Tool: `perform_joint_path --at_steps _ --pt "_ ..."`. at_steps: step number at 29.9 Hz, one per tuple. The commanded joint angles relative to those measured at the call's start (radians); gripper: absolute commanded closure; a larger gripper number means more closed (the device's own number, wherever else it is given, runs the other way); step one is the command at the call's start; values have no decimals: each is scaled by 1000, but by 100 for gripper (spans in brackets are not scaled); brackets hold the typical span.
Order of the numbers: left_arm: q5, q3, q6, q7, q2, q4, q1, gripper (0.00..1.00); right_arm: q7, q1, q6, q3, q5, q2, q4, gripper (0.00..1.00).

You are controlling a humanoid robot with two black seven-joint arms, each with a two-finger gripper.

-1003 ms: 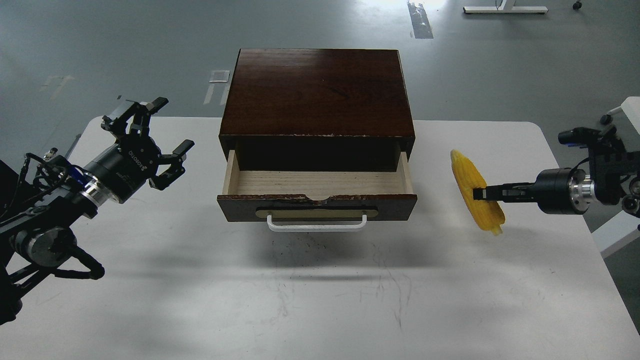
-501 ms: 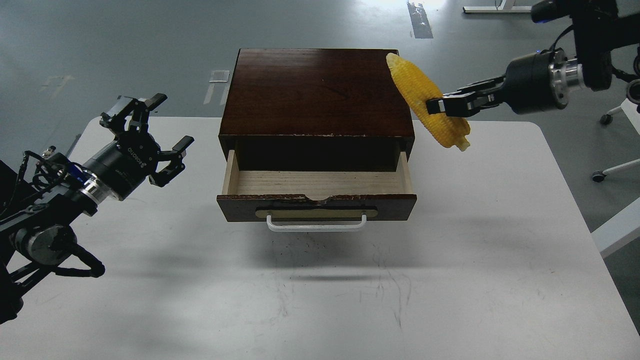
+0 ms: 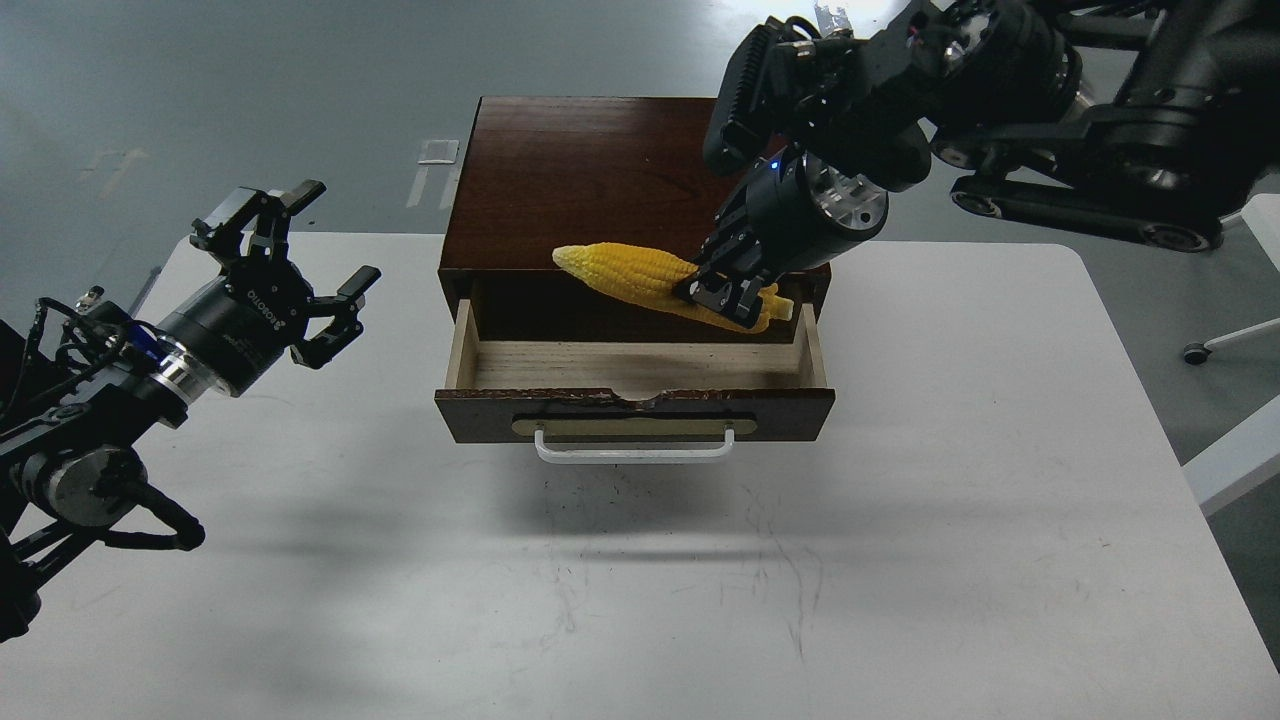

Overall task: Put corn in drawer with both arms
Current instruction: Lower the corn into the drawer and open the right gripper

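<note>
The yellow corn [image 3: 630, 275] hangs nearly level in the air over the back of the open drawer [image 3: 640, 368], its tapered tip to the left. My right gripper [image 3: 722, 296] is shut on the corn near its thick right end, and its arm reaches in from the upper right over the dark brown box [image 3: 600, 180]. The drawer stands pulled out, its pale wood floor bare, its white bar handle [image 3: 634, 452] facing me. My left gripper [image 3: 290, 245] is open and empty, held above the table to the left of the box.
The white table [image 3: 900, 560] carries the box at its far middle. A grey floor lies beyond. A chair base [image 3: 1225, 340] and a white piece of furniture stand off the table's right edge.
My right arm has carried the corn from the table's right side up and left over the box, turning it level above the drawer. The left gripper has barely shifted.
</note>
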Motion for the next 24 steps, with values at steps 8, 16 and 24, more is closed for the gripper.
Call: perform_joint_path --at_steps 8,16,24 --pt "0 -2 -2 0 5 -1 0 1 0 -13 -21 -39 9 56 -16 31" --pt "0 -2 -3 0 5 -2 0 1 0 -9 -23 -37 50 51 -10 8" --pt "0 -11 -5 0 5 -2 0 1 0 25 -26 -26 130 21 -13 5"
